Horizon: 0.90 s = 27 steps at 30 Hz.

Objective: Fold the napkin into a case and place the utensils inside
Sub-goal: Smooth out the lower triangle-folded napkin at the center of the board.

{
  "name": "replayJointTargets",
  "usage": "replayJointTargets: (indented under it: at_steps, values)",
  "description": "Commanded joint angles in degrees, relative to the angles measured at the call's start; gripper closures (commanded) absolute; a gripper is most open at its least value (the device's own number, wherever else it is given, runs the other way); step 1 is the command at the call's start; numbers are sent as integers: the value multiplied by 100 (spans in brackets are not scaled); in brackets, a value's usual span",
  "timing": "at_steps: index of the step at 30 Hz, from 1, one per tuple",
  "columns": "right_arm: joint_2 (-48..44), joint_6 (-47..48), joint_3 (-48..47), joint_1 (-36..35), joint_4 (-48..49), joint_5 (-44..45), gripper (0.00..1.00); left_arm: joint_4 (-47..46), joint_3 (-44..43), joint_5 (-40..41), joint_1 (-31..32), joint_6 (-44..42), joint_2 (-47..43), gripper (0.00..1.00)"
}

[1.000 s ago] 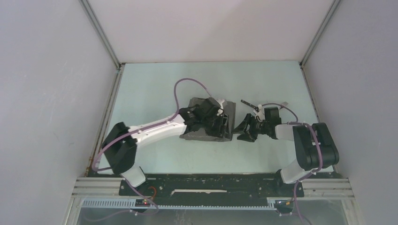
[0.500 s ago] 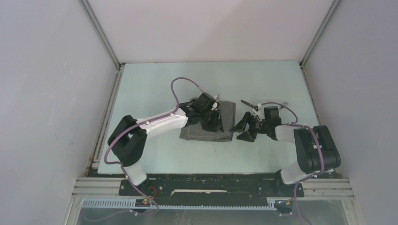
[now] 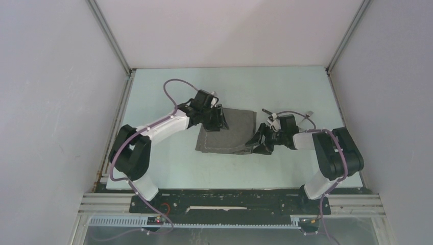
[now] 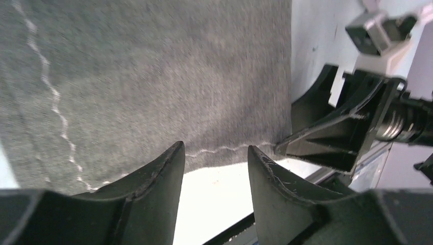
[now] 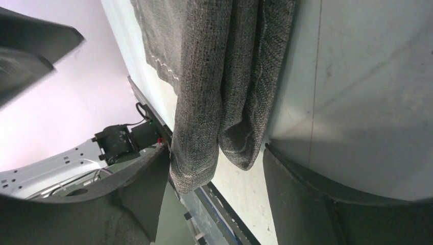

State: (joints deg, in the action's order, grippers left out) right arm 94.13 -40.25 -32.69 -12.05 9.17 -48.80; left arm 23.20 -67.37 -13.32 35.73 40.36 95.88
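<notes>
The grey napkin (image 3: 232,133) lies folded and flat at the table's middle. My left gripper (image 3: 216,121) hovers over its far left part, open and empty; in the left wrist view its fingers (image 4: 173,158) frame the hemmed edge of the napkin (image 4: 153,76). My right gripper (image 3: 256,143) sits open at the near right corner. Two folded layers of the napkin (image 5: 214,76) reach between its fingers (image 5: 286,173) without being pinched. Of the utensils, a dark knife end (image 3: 265,111) and a silvery fork tip (image 3: 308,113) show behind the right arm.
Grey walls with metal corner posts (image 3: 110,35) close in the table on three sides. A black rail (image 3: 219,196) carries both arm bases at the near edge. Purple cables (image 3: 171,89) loop above each arm. The right gripper's body (image 4: 352,127) shows in the left wrist view.
My left gripper has drawn back from the napkin's middle to its far left part, uncovering the cloth. My right gripper has moved left to the napkin's near right corner.
</notes>
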Motion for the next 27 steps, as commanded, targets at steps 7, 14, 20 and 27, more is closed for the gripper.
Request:
replayJointTargets:
  at_steps: [7, 14, 20, 27]
  values:
    - [103, -25, -48, -191, -214, 402, 66, -351, -848, -770, -594, 395, 434, 50]
    - [39, -182, -10, -244, -68, 212, 68, -379, -655, -881, -404, 203, 265, 48]
    - [-378, 246, -125, 516, -464, 115, 25, -58, -371, -4, 388, -397, -24, 44]
    - [-8, 276, -723, 1146, -492, -165, 38, 669, -1426, 1978, 1916, -451, 687, 43]
